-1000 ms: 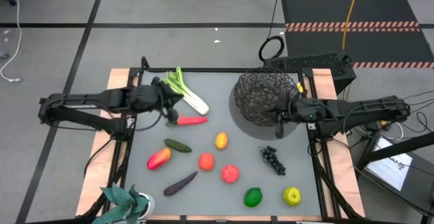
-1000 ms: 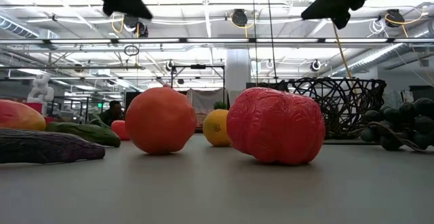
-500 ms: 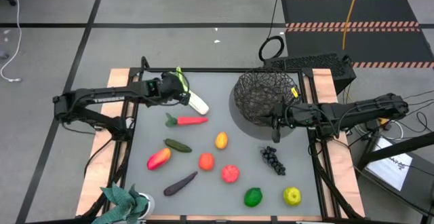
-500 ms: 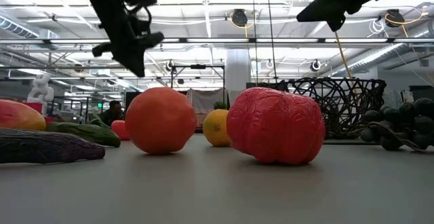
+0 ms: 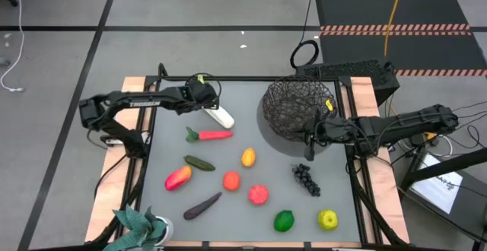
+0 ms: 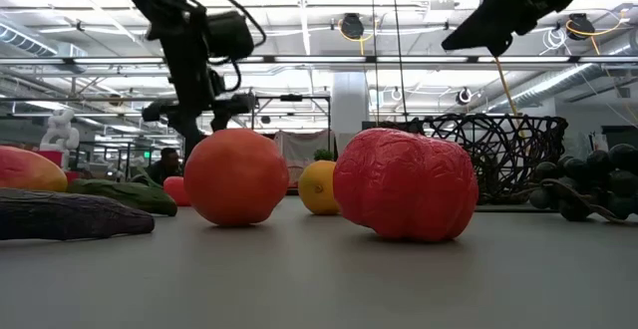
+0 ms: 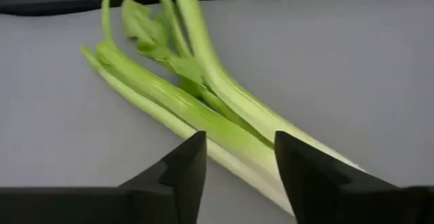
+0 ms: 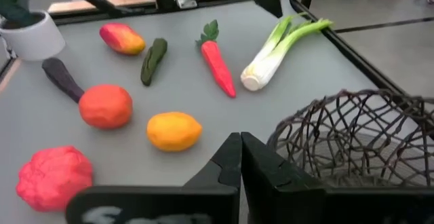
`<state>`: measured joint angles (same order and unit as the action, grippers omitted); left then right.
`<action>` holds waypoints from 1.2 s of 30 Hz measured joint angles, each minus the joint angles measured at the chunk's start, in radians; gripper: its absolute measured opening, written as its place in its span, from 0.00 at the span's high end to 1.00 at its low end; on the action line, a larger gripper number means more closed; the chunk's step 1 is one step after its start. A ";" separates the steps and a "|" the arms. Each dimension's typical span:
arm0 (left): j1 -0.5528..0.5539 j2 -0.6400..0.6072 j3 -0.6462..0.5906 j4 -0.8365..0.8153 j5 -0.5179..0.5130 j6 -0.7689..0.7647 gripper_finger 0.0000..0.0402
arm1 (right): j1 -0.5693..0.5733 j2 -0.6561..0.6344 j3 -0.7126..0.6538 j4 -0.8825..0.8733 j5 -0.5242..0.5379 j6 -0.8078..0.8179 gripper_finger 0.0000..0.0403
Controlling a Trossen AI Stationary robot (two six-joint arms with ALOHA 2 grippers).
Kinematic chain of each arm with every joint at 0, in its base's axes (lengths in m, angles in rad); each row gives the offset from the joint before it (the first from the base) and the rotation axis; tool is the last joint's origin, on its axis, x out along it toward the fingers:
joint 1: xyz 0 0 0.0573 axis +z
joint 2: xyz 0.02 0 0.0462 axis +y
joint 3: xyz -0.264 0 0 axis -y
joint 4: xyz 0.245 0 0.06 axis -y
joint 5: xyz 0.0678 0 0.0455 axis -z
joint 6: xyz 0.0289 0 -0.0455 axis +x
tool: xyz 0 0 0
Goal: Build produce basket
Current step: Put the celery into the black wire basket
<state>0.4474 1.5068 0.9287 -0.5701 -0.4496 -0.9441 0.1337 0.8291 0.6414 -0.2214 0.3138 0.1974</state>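
The grey-topped bench (image 5: 251,114) with pale wooden side rails carried everything. White lettering ran along the left arm's dark forearm in the high view. The round black wire-mesh basket (image 5: 297,106) stood near the bench's far right corner; the right wrist view cut off its right part. Just beside it, at the right edge, the right gripper (image 5: 307,138) hovered, jaws clenched on nothing. The left gripper (image 5: 204,99) hung near the far edge over the green-and-white toy leek (image 7: 203,108); the left wrist view showed its jaws released, straddling the stalk, where the high view hid the leaves. The red toy carrot (image 5: 211,135) lay nearby.
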 joint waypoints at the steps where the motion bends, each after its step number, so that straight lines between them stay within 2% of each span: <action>1: 0.009 0.012 0.000 -0.003 0.000 -0.011 0.53 | 0.000 0.000 -0.004 0.001 0.000 0.000 1.00; 7: 0.052 0.078 0.000 -0.004 -0.004 -0.021 0.46 | 0.006 0.000 -0.012 0.000 -0.002 0.003 1.00; 16: 0.102 0.167 0.000 0.005 -0.001 -0.052 0.48 | 0.065 0.000 -0.012 0.000 -0.003 0.000 1.00; 27: 0.103 0.184 0.000 0.052 0.003 -0.044 0.56 | 0.092 0.000 -0.012 0.000 -0.002 0.000 1.00; 32: 0.094 0.179 0.000 0.047 0.013 -0.055 0.64 | 0.092 0.000 -0.012 0.000 -0.002 0.000 1.00; 36: 0.104 0.118 0.000 0.041 0.072 -0.043 0.72 | 0.092 0.000 -0.012 -0.001 -0.002 -0.003 1.00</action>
<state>0.5509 1.6250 0.9287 -0.5290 -0.3771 -0.9872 0.2256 0.8288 0.6296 -0.2220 0.3122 0.1944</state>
